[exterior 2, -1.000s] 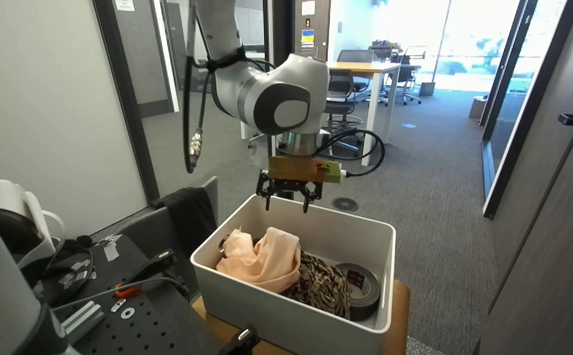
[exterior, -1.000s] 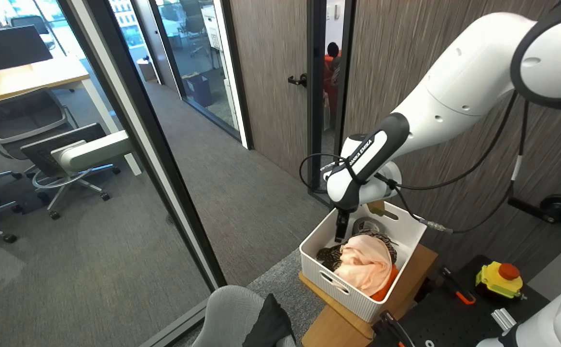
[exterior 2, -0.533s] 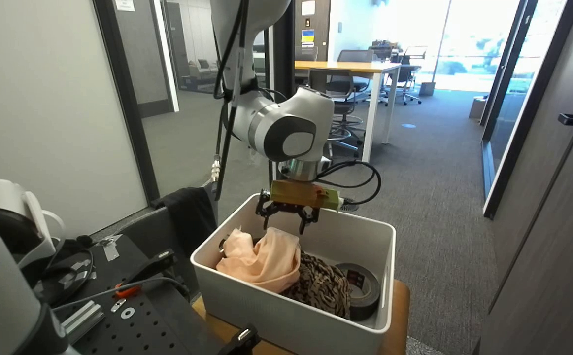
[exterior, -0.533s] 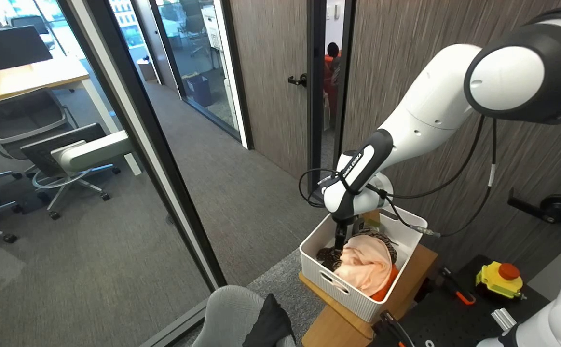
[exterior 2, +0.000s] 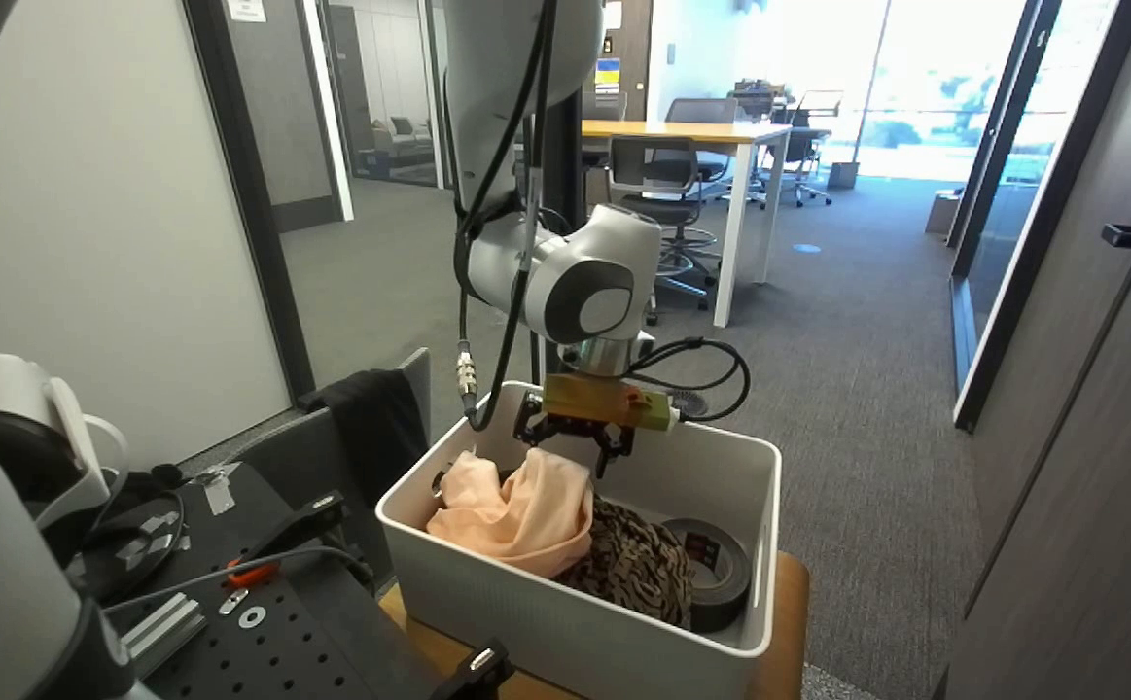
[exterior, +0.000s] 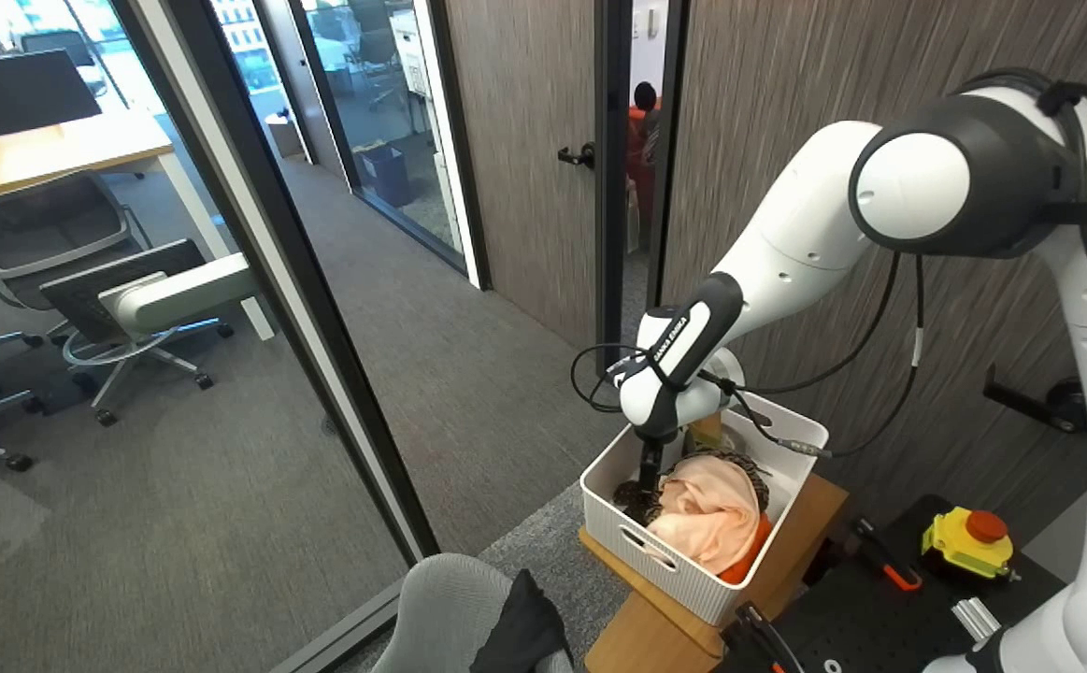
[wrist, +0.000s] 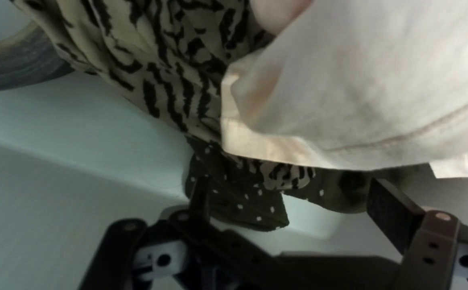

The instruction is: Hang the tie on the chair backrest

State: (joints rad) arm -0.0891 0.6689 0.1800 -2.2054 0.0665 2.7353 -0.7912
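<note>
Claw [wrist: 288, 189] hangs in the bin [exterior 2: 546, 622], fingers [wrist: 392, 211] well apart, clamped on nothing. Tie [wrist: 254, 205], taking the dark white-dotted cloth as it, lies low in the bin just ahead of the fingers, across the gap; touching or not, can't tell. Much of it is covered, so its full long axis is unsure, but the bits showing run roughly finger to finger; closing probably bunches it lengthwise instead of pinching across its width. Single arm [exterior: 786, 243], so nearer-arm is moot. Bin sits on a wooden stand beside the desk [exterior: 800, 533] in both exterior views; claw is toward the corner where the edge facing the chair [exterior 2: 293, 457] meets the edge away from the base [exterior: 1029, 636]. Also in bin: striped cloth [exterior 2: 638, 559] lapping the tie, peach cloth [exterior 2: 526, 506] over the striped one toward the corner between chair and base, orange item [exterior: 750, 553] partly under the peach, too covered to name, tape [exterior 2: 732, 588] by the edge opposite the chair. Backrest [exterior: 450, 598], beyond the desk edge, carries a black cloth [exterior: 524, 626]; tie not hung yet. Guess: small drop, then close; risk is snagging striped or peach along with it, or rubbing the bin wall.
</note>
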